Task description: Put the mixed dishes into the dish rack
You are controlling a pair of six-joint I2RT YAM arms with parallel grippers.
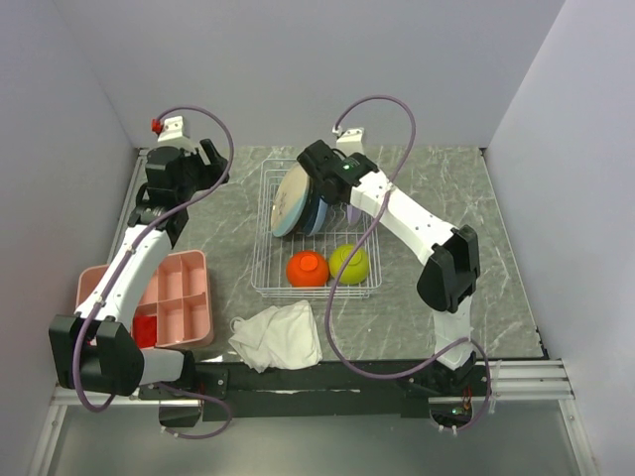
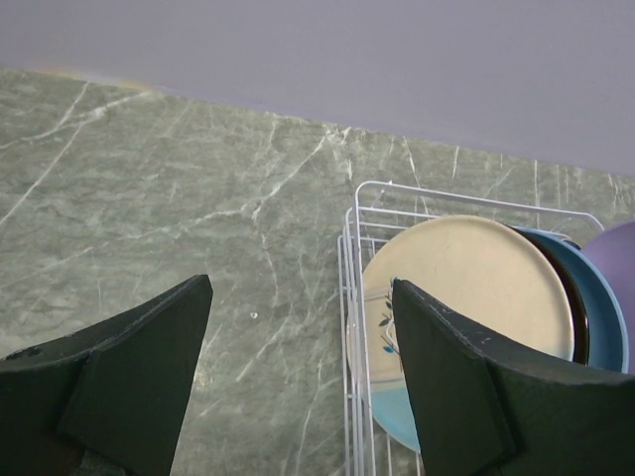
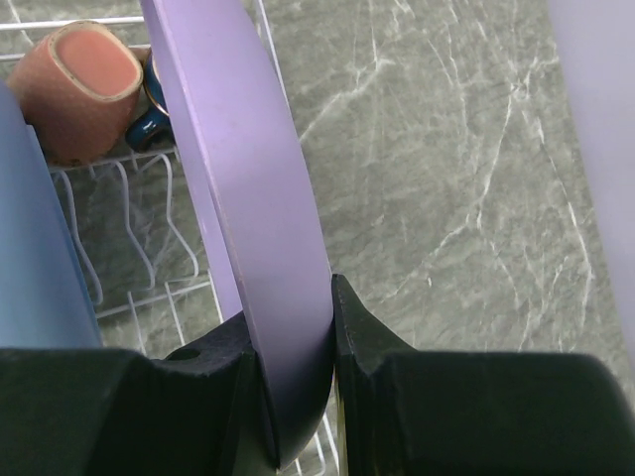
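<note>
The right fingers [image 3: 357, 332] are clamped on the lower rim of the lavender plate [image 3: 248, 178], one finger on each face, and the plate stands on edge, tilted, over the wires of the dish rack [image 3: 129, 188]. Just left of it in the wrist view is the face of the light-blue plate [image 3: 30, 248]. Beyond it, a small pink mug [image 3: 74, 89] lies on its side in the rack with a small dark-blue mug [image 3: 149, 124] touching it, half hidden behind the lavender plate. The left fingers [image 2: 139, 377] are spread wide apart with nothing between them, hovering over the marbled bench [image 2: 198, 198] beside the rack's far left corner. From above, the large cream-and-blue plate [image 1: 290, 198] stands on edge in the far half of the rack, with a black plate next to it, then the light-blue plate and the lavender one beyond that, under the right arm. The orange bowl [image 1: 308, 268] and the lime-green bowl [image 1: 349, 263] sit side by side in the near half. Outside the rack, a white cloth [image 1: 278, 332] lies crumpled at the bench's near edge, and a pink divided tray [image 1: 184, 297] sits to its left.
</note>
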